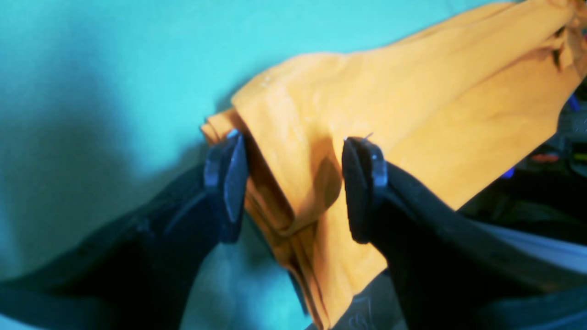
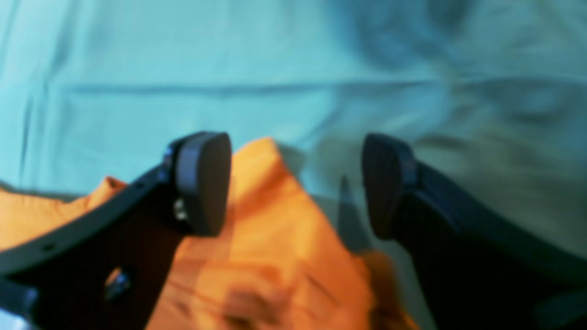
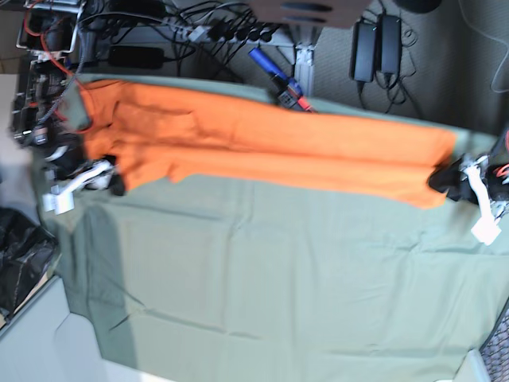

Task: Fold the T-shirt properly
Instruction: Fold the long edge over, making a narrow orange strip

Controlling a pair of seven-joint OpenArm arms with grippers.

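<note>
Right end effector (image 2: pixel 296 183) blurred, partly hiding T-shirt (image 2: pixel 257 256).

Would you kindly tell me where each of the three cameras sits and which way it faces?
Left wrist: behind the left gripper, looking past its open fingers at a folded end of the T-shirt.
Right wrist: behind the right gripper, open over a T-shirt corner and the table cover.
Base: high up, looking down at the table; both grippers show at the T-shirt's ends.
Shared: all three views show the T-shirt on the cover.
</note>
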